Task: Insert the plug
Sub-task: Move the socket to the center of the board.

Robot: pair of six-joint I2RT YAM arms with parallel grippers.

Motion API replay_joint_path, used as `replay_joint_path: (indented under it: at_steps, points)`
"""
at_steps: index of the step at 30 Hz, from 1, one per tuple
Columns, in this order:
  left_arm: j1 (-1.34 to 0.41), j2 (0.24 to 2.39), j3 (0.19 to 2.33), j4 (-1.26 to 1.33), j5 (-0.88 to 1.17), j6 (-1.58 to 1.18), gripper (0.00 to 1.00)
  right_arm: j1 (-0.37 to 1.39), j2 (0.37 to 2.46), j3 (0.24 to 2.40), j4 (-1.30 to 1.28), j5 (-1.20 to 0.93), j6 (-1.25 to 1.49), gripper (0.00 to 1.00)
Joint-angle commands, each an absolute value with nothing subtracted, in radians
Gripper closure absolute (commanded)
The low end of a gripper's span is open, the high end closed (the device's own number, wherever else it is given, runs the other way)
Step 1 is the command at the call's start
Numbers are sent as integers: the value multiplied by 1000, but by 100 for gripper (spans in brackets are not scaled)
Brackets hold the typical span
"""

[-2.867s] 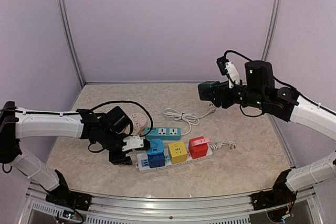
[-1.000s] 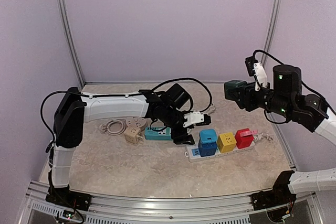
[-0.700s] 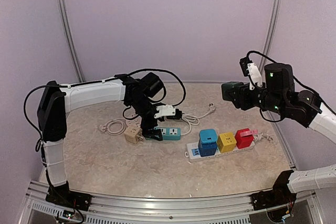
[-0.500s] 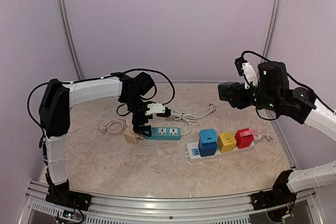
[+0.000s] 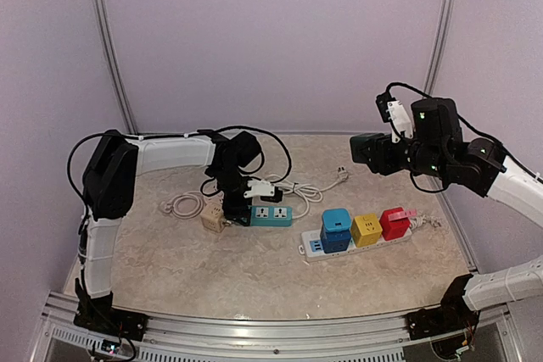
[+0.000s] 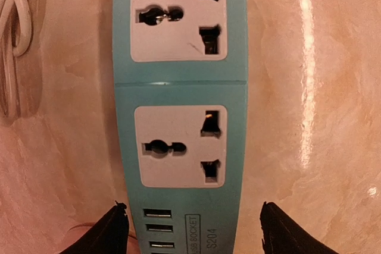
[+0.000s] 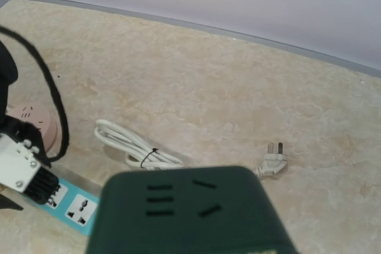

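1. The dark green plug cube (image 5: 365, 151) is held in the air by the right gripper (image 5: 383, 155), above the far right part of the table (image 5: 212, 277) and well apart from every socket. The fingers are closed on it, though in the right wrist view they are hidden behind the cube.
2. In the top view the cube is seen projecting leftward from the gripper. A face with slots is turned toward the wrist camera. Its prongs are not shown, so the way they point cannot be told.
3. The teal power strip (image 6: 181, 87) is laid flat on the table, left of centre, with its sockets facing up. Its long axis is set left to right, roughly parallel to the near edge, with the USB end at the left.
4. The left gripper (image 5: 233, 212) is lowered over that USB end with its fingers (image 6: 113, 233) spread, one on each side of the strip. Whether they touch it cannot be judged.
5. Two universal sockets are seen on the strip's face, one beyond the other along the long axis.
6. A white power strip (image 5: 307, 249) is laid near the teal one, to its right, with its long axis also left to right. A blue cube (image 5: 336, 228), a yellow cube (image 5: 366, 228) and a red cube (image 5: 394, 221) are seated in it in that order.
7. A beige adapter (image 5: 212, 216) is placed just left of the teal strip. A white cord plug (image 7: 271, 162) is laid flat farther back, with its prongs pointed toward the back wall.
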State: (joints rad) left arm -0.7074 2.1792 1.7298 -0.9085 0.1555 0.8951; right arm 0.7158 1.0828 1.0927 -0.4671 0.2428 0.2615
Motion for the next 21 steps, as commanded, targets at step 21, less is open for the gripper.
replay_joint_path:
  at_steps: [21]
  points:
    - [-893,1888,1256,-842,34,394,61,703,1118,1112,-453,162,350,100]
